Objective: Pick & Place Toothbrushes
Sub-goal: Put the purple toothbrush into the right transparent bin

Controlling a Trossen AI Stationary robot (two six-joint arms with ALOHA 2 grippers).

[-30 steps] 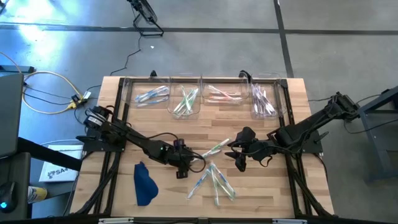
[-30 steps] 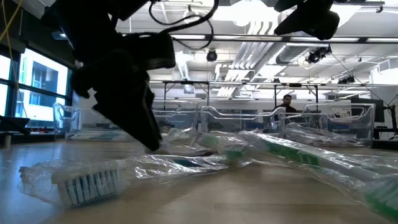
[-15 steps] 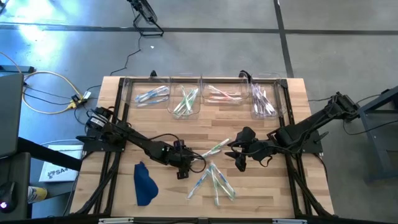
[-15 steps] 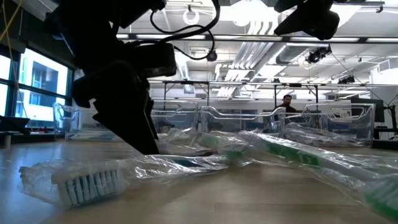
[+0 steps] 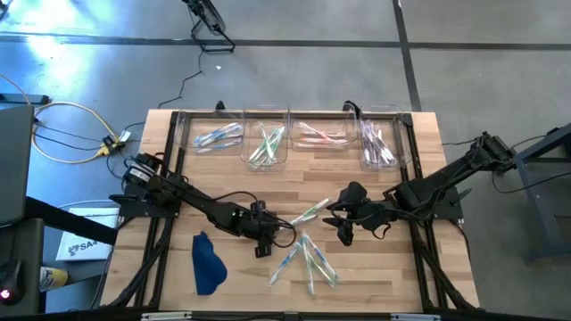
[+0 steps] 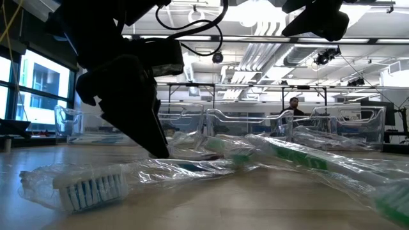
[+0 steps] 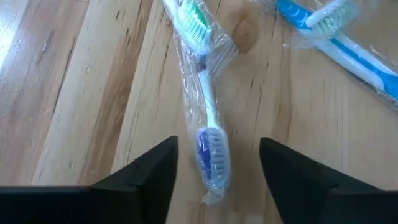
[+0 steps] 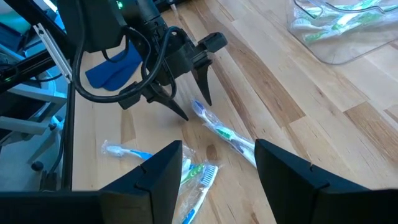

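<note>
Several wrapped toothbrushes lie loose on the wooden table (image 5: 375,267), most of them in a heap (image 5: 306,259) near its front. One with a blue-bristled head (image 7: 211,152) lies flat on the wood. My left gripper (image 7: 217,142) is open and slants down over it, one finger on either side of the head, apart from it. It also shows from the right wrist (image 8: 196,106) and from above (image 5: 265,241). My right gripper (image 8: 219,146) hangs open over the table's right middle (image 5: 343,232).
Clear bins (image 5: 265,143) holding more toothbrushes line the table's far edge. A dark blue cloth (image 5: 207,263) lies at the front left. A green-headed toothbrush (image 7: 191,17) and a blue-handled one (image 7: 348,46) lie just beyond my left gripper. A person (image 6: 295,105) stands far behind the table.
</note>
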